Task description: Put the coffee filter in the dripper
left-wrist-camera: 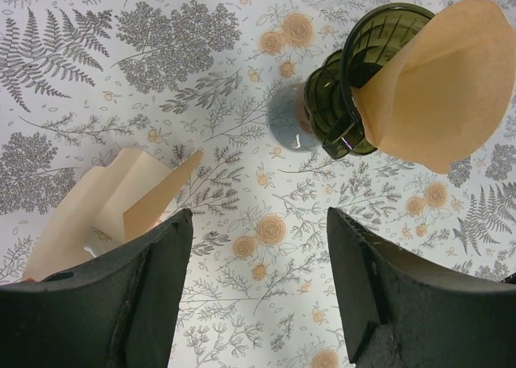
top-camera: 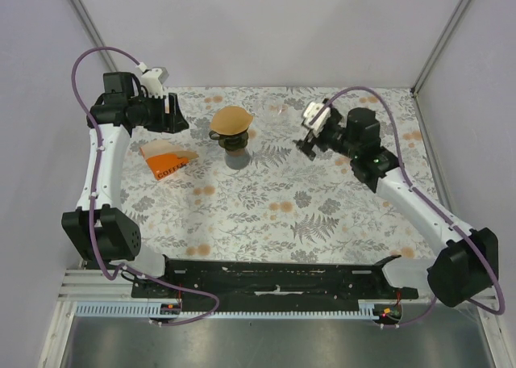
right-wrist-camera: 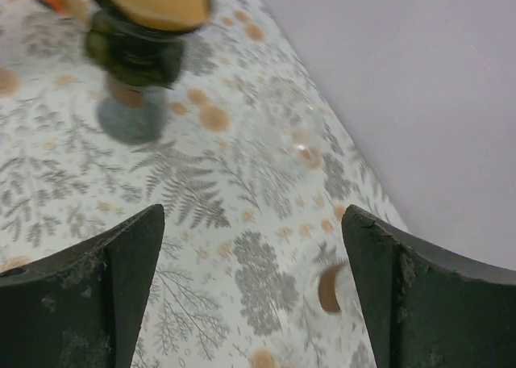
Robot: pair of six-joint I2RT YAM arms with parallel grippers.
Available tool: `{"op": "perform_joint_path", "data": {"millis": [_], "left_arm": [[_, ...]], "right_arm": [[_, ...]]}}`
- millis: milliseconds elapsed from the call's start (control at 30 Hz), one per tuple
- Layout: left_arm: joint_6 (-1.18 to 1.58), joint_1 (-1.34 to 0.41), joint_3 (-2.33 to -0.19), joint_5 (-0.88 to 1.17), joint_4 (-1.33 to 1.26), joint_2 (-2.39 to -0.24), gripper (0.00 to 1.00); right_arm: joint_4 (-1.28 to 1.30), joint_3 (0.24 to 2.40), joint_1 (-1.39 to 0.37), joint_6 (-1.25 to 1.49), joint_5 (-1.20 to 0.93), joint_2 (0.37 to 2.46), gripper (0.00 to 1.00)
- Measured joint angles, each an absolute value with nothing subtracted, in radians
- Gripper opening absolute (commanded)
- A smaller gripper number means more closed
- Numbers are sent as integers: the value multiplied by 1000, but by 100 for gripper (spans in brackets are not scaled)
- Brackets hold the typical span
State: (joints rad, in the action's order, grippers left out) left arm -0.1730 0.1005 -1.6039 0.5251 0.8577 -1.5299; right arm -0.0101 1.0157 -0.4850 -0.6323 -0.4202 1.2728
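The green dripper [top-camera: 231, 140], with the brown filter [top-camera: 232, 119] standing out of its top, rises at the far middle of the table [top-camera: 266, 215]; open cloth surrounds it, widest toward the near edge. The filter packet [top-camera: 165, 160] lies flat to its left, below the open-jawed left gripper [top-camera: 179, 118]. On the right, a free lane separates it from the open-jawed right gripper [top-camera: 306, 144], with a faint clear glass piece [top-camera: 278, 110] by the back wall.
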Motion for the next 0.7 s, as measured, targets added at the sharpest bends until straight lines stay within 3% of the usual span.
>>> {"op": "perform_joint_path", "data": {"millis": [367, 700], "left_arm": [[-174, 101, -1572, 467, 857, -1525, 74], [-174, 101, -1558, 438, 857, -1508, 74]], "right_arm": [[171, 1326, -103, -179, -174, 1491, 97], [368, 1534, -28, -71, -87, 1739, 93]]}}
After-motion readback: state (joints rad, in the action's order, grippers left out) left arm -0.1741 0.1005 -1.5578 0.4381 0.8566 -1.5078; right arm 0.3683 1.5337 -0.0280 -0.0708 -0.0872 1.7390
